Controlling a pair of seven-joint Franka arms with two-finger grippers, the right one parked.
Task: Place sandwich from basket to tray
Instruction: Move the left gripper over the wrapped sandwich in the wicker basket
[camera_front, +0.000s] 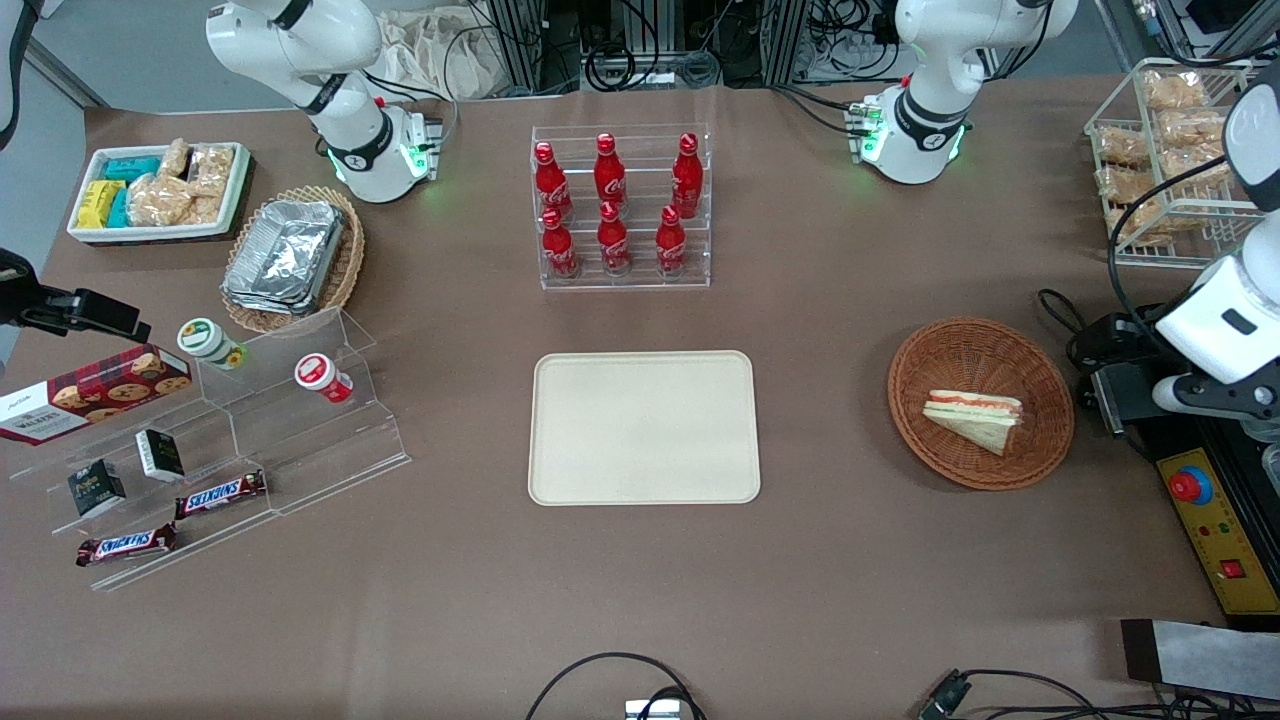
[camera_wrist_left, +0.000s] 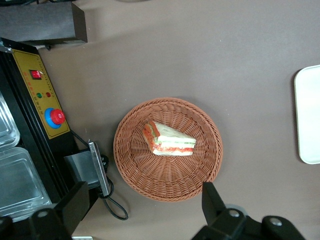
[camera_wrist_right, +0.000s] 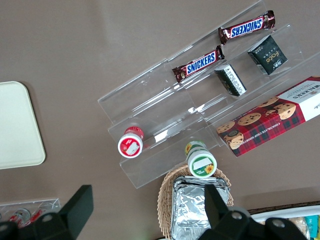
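Nearest the front camera, toward the parked arm's end of the table: two Snickers bars (camera_front: 127, 545) on the lowest steps of a clear acrylic stand (camera_front: 300, 440). Higher on the same stand: two small dark boxes (camera_front: 97, 488), two small white-lidded tubs (camera_front: 322, 378) and a red Walkers cookie box (camera_front: 95, 392).

Mid-table: the tray (camera_front: 643, 428), lying flat and bare, cream-beige with rounded corners.

Level with the tray, toward the working arm's end and well apart from it: the basket (camera_front: 1050, 400), round, reddish-brown wicker. Inside it: the sandwich (camera_front: 975, 415), a triangular white-bread wedge lying on its side, red-orange and green filling layers showing along one edge. Resting on the basket floor, slightly off centre, untouched.

Just beside the basket at the table's end: a yellow control panel (camera_front: 1215, 520) with a red push-button.

Gripper (camera_wrist_left: 144, 187): hanging high above the basket's edge, looking straight down. Fingers (camera_wrist_left: 210, 200) spread wide, gripping nothing, well clear of the sandwich.

Farther from the camera: an acrylic rack of six red cola bottles (camera_front: 612, 205) at mid-table. At the parked arm's end: a tan oval wicker basket (camera_front: 350, 250) with stacked foil containers (camera_front: 285, 255), then a white bin (camera_front: 235, 195) of snack packets. At the working arm's end: a white wire rack (camera_front: 1170, 215) of bagged pastries.
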